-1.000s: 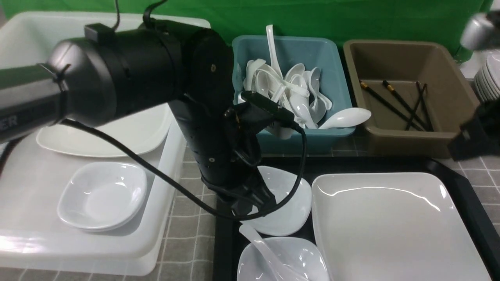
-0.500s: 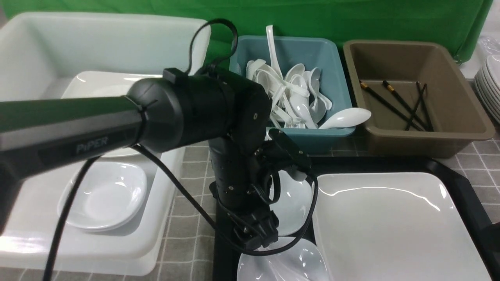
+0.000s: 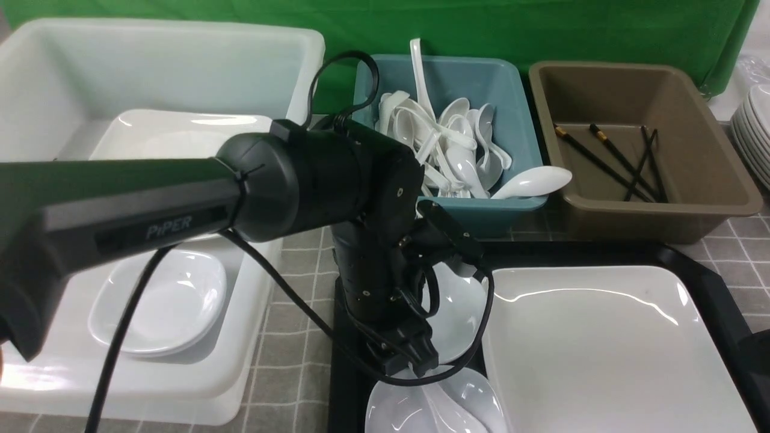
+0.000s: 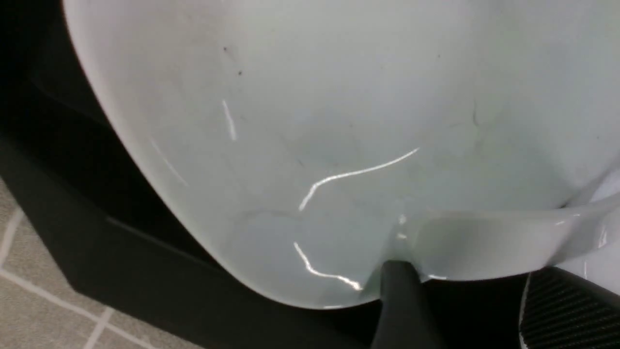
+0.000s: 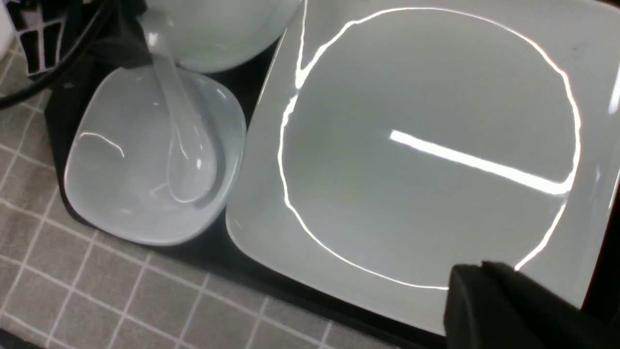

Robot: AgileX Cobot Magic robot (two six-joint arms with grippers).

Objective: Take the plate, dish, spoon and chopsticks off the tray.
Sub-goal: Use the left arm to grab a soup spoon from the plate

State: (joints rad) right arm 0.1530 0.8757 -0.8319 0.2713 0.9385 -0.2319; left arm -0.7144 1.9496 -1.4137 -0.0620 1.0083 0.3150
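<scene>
- Reaching down over the near left part of the tray (image 3: 707, 282), the left gripper (image 3: 415, 362) sits right at the handle end of the spoon (image 5: 188, 160). Whether its fingers pinch the handle or only straddle it cannot be told.
- The spoon lies inside a small squarish dish (image 5: 97, 160), with its bowl toward the robot and its handle slanting up to the gripper.
- A second small dish (image 3: 460, 313) sits just behind the first, partly hidden by the left arm's wrist.
- The plate (image 3: 601, 355) fills the tray's right side, just beside both dishes.
- The right gripper (image 5: 489, 295) is closed and hovers over the plate's near edge.
- Beyond the tray, chopsticks (image 3: 607, 162) lie in a brown tub (image 3: 692, 96).
- The teal tub (image 3: 505, 78) next to it holds a heap of white spoons (image 3: 445, 144).
</scene>
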